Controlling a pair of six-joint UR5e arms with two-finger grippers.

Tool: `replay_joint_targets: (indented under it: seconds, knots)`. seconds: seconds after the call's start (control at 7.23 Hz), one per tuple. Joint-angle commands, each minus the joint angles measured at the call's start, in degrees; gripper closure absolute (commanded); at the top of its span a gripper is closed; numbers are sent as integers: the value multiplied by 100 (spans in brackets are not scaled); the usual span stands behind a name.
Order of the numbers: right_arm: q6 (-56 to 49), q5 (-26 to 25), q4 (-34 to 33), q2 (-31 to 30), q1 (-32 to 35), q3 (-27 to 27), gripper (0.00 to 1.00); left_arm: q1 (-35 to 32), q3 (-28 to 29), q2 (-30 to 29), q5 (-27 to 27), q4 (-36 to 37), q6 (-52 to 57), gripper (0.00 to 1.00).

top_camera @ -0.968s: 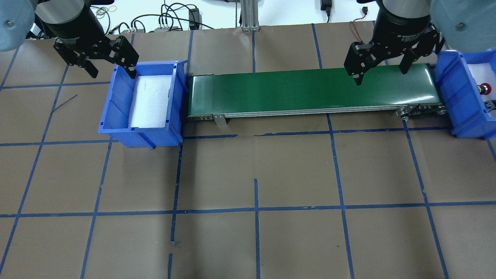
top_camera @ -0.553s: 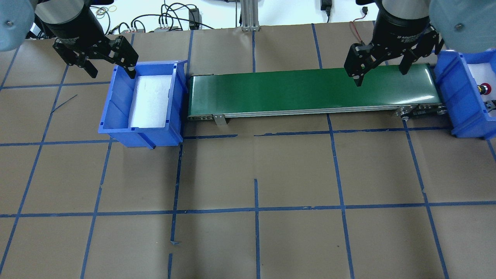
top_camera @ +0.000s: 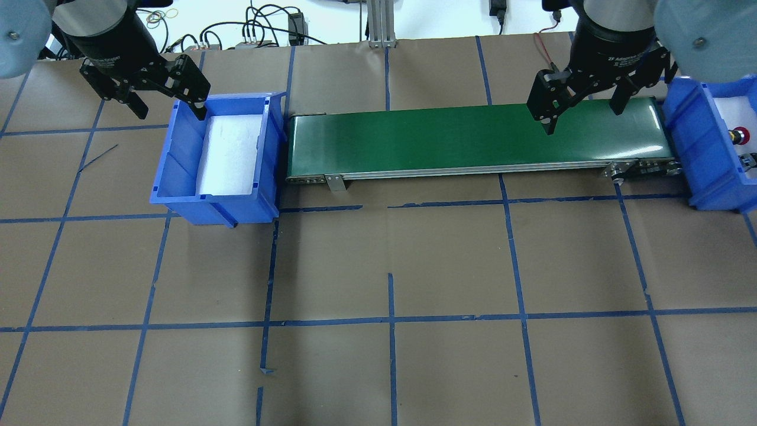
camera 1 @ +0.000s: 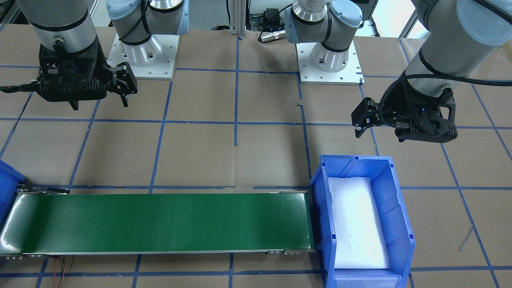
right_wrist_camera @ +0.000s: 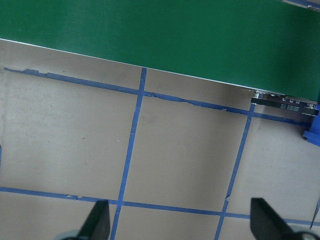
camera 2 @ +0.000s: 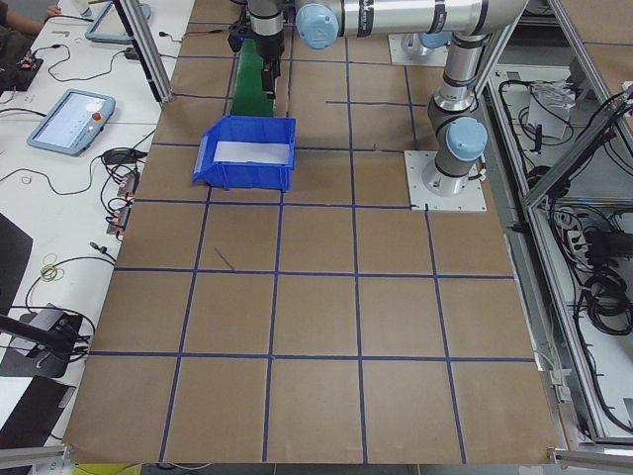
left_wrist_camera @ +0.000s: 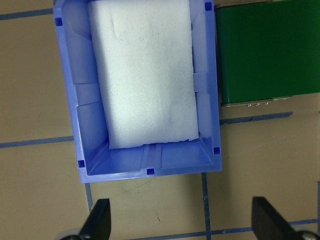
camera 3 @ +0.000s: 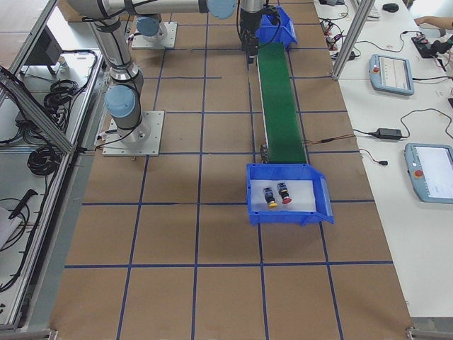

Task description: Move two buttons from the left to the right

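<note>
Green belt runs between two blue bins, and we spot the yellow button and the red button side by side on white foam in the right bin, caps on stubby dark bodies. The right gripper hangs wide open, pointing down beside the belt, well apart from them. The left gripper gapes wide beside the left bin.

The green belt is smooth, faintly shiny. The bin is glossy blue plastic, its liner grainy white foam. The paper underneath is matt brown.
</note>
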Motion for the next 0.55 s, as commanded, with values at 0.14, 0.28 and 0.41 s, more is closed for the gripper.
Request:
replay_joint_targets:
  seconds: [0.14, 0.28, 0.41]
  knots:
    - [-21, 56, -11, 1, 6, 24, 0, 0, -9, 0, 0, -3, -4, 0]
    - [-21, 38, -2, -8, 6, 6, 0, 9, -9, 0, 0, 6, -4, 0]
    - [-12, 12, 7, -8, 6, 15, 0, 18, -9, 17, 0, 6, 5, 0]
